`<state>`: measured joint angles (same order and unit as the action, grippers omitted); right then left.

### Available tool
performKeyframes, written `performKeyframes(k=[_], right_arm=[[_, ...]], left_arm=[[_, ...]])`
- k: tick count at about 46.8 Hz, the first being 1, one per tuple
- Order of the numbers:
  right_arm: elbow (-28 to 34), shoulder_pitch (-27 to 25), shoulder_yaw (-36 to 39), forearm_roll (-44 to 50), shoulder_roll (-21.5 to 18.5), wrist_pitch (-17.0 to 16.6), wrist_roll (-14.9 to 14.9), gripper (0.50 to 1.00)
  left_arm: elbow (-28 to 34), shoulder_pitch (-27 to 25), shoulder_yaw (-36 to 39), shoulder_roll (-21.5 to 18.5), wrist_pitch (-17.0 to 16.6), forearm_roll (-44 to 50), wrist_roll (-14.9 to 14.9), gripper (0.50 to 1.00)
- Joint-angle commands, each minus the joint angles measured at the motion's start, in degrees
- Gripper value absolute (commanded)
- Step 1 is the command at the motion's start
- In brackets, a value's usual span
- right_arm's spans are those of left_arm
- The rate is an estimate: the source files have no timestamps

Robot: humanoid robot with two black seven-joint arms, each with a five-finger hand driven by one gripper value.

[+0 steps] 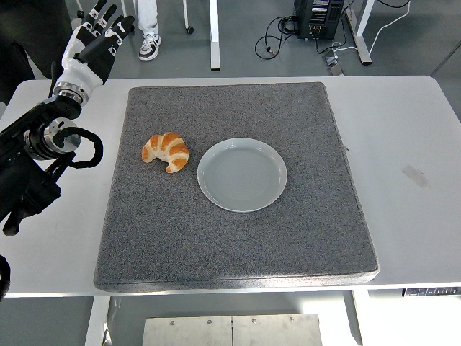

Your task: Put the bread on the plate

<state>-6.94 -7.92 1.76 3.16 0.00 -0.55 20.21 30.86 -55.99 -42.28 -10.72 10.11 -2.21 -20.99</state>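
A golden croissant (166, 151) lies on the grey mat (238, 238), just left of an empty pale grey plate (242, 174) at the mat's middle. The croissant and plate are apart by a small gap. My left hand (99, 37) is raised at the far left corner of the table, well behind and left of the croissant, with its fingers spread and holding nothing. The right arm does not show.
The white table (403, 144) extends past the mat on both sides. A small piece of tape (415, 176) lies on the table at the right. A person's shoe (150, 46) and table legs show on the floor beyond the far edge.
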Motion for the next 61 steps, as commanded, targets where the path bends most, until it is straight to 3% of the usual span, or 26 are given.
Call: performKeyframes(k=[1,54,61], right_arm=[[0.0,0.0,0.0,0.0,0.0,0.0,0.0,1.0],[0.0,0.0,0.0,0.0,0.0,0.0,0.0,1.0],[0.0,0.0,-0.1,0.0,0.0,0.0,0.0,1.0]], left_arm=[[0.1,0.0,0.2,0.0,0.0,0.1,0.0,0.986],[0.4,-4.8,7.4,-1.3,-2.9,-1.2,0.5,0.986],[0.3,-7.4,15.4,-1.4,-3.9,-2.7,0.8,0.984]])
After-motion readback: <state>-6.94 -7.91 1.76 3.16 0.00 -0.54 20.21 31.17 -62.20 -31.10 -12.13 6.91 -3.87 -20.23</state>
